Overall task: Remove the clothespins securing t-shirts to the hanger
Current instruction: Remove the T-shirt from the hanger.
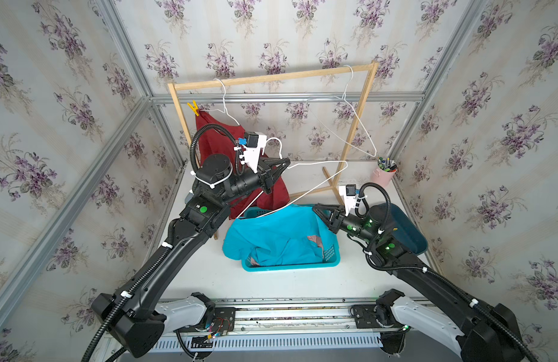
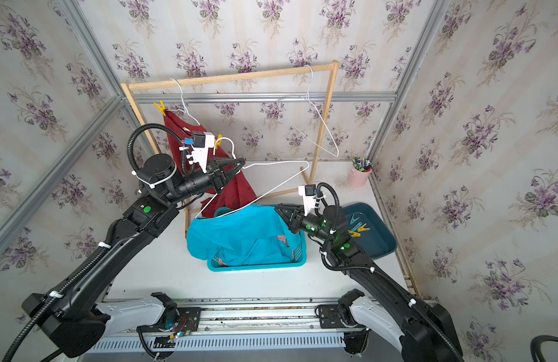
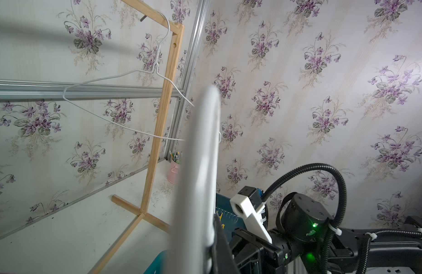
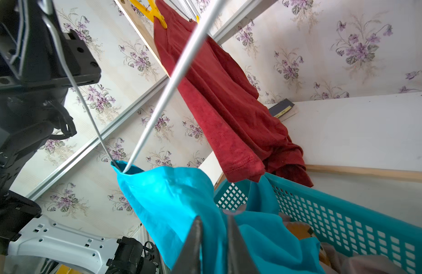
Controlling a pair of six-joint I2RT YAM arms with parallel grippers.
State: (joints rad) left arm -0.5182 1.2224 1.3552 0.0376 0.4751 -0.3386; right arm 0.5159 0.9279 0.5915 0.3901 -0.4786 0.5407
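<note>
Though well past halfway by the look of it, not finished yet! Leaves the dark red t-shirt point(image 1: 279, 188) up on the wooden rack point(image 1: 271, 75), pegged by a yellow clothespin point(image 1: 193, 107), beside one bare hanger point(image 1: 359, 125). Has the turquoise t-shirt point(image 1: 271, 238) slumped into the teal basket point(image 1: 290, 268) on the bench point(image 1: 193, 275), over a scrap of pink t-shirt point(image 1: 313, 239), yet snagged by one corner on the white wire hanger point(image 1: 318, 163). Clamps the left fingers point(image 1: 282, 164) tight on that hanger below its hook; pinches turquoise cloth in the closed right fingers point(image 1: 320, 210). Shows in a top view a sliver of yellow point(image 2: 219, 140), likely a second pin on the red shirt, plus loose clothespins point(image 2: 359, 227) in the dark blue tray point(image 2: 381, 241). Gives from the right wrist the hanger tip tucked inside turquoise fabric.
</note>
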